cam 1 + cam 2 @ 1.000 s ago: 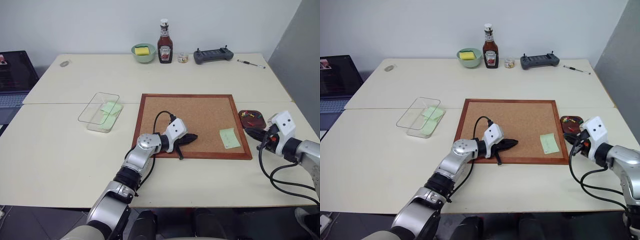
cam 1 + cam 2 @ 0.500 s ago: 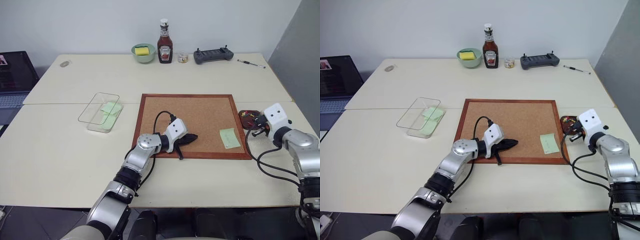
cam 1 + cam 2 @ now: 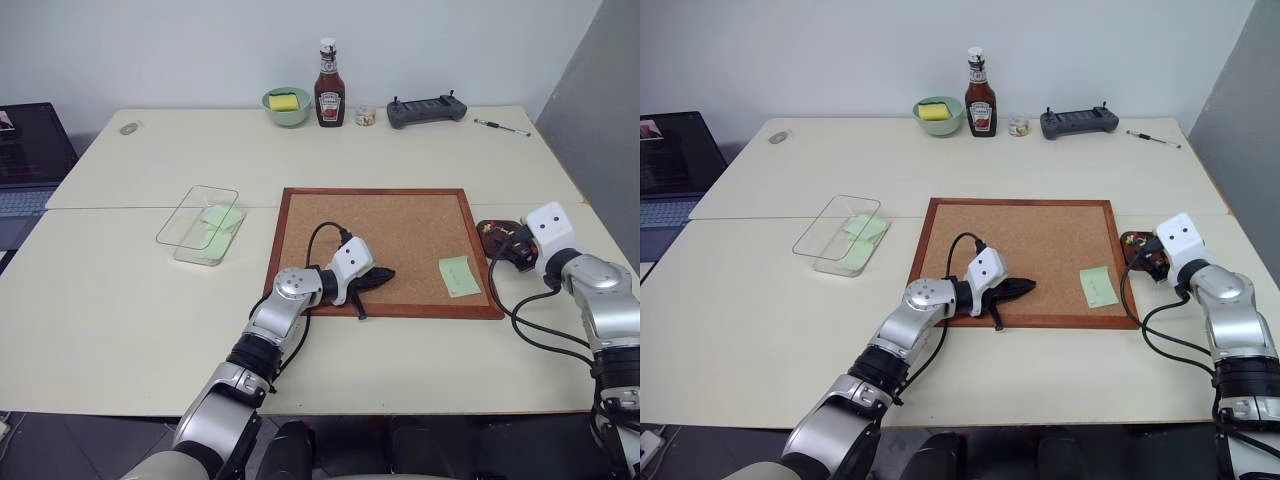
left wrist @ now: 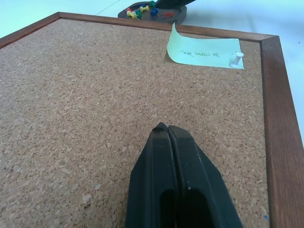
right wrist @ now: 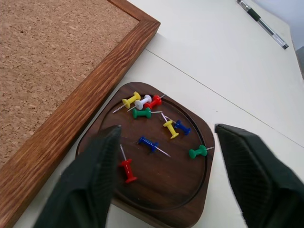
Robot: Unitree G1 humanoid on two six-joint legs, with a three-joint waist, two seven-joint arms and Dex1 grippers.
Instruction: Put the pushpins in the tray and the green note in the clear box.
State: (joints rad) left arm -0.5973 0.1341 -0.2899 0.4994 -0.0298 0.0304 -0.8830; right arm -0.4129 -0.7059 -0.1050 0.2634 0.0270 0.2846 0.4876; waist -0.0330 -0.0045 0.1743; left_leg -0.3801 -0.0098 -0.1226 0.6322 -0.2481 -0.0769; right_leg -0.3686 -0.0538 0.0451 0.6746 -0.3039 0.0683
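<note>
The dark brown tray (image 5: 187,190) sits on the table just right of the corkboard (image 3: 390,235). Several coloured pushpins lie in it, among them a red one (image 5: 127,172) and a blue one (image 5: 148,144). My right gripper (image 5: 168,128) hovers open over the tray (image 3: 497,232), its fingers (image 5: 90,185) spread to either side. The green note (image 3: 458,276) is on the corkboard's right part, held by a white pin (image 4: 236,59). My left gripper (image 4: 166,130) is shut and empty, low over the cork. The clear box (image 3: 200,223) stands left of the board with green notes inside.
At the table's far edge stand a ketchup bottle (image 3: 329,85), a green bowl (image 3: 287,104) with a yellow sponge, a small jar (image 3: 366,116), a grey controller (image 3: 427,109) and a pen (image 3: 502,127). A laptop (image 3: 25,160) sits at the far left.
My right gripper has moved forward from the table's near right to over the tray, and its fingers have gone from shut to open. The left arm has stayed still.
</note>
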